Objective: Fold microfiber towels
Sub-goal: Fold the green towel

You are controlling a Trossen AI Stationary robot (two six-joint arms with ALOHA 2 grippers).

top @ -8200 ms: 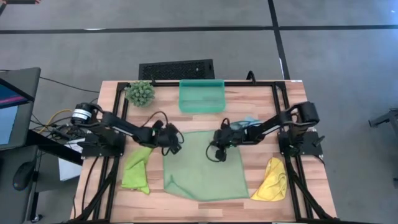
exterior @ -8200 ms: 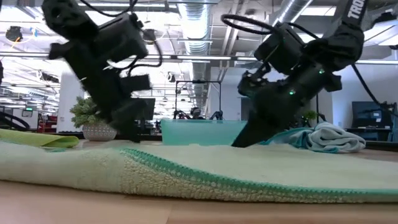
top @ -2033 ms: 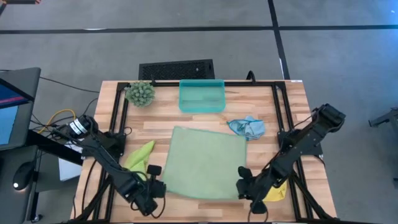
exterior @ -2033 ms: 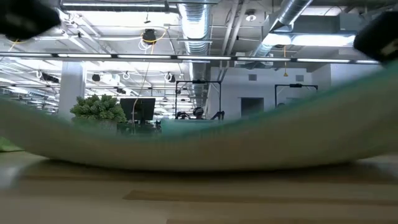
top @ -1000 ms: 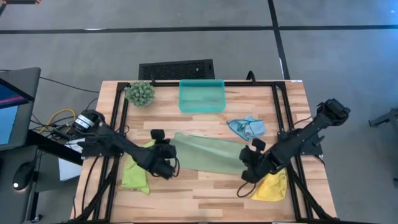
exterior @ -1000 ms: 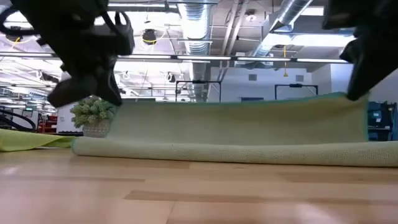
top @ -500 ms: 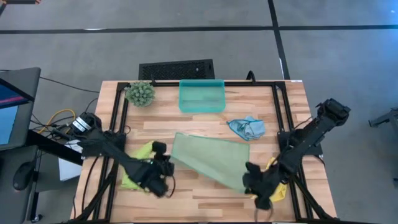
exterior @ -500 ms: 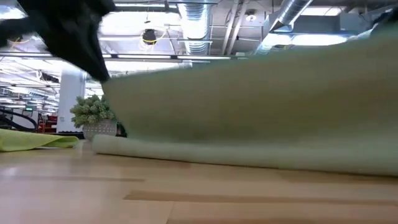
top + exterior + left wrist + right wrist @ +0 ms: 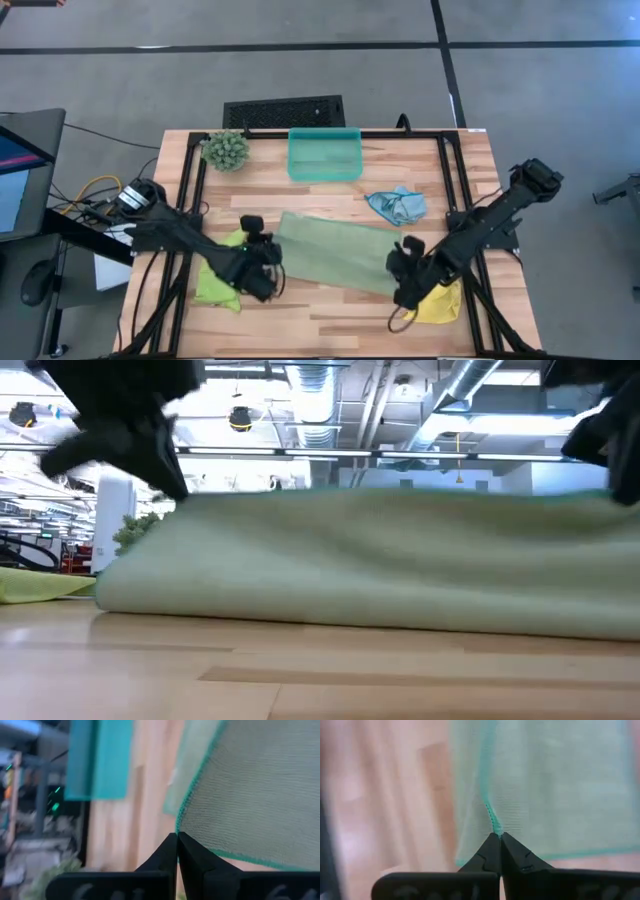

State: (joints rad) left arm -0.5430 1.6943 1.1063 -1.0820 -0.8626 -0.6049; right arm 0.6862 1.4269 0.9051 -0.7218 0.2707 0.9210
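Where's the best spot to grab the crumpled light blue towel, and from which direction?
Probably from above, at a raised fold near the middle of the light blue towel. It lies bunched on the table with no flat corner showing, apart from the tray.

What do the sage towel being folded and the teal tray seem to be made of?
Sage towel: soft woven or knit cloth, matte, fine mesh texture with a stitched teal edge in the wrist views. Teal tray: probably plastic, smooth and slightly translucent, rigid straight walls.
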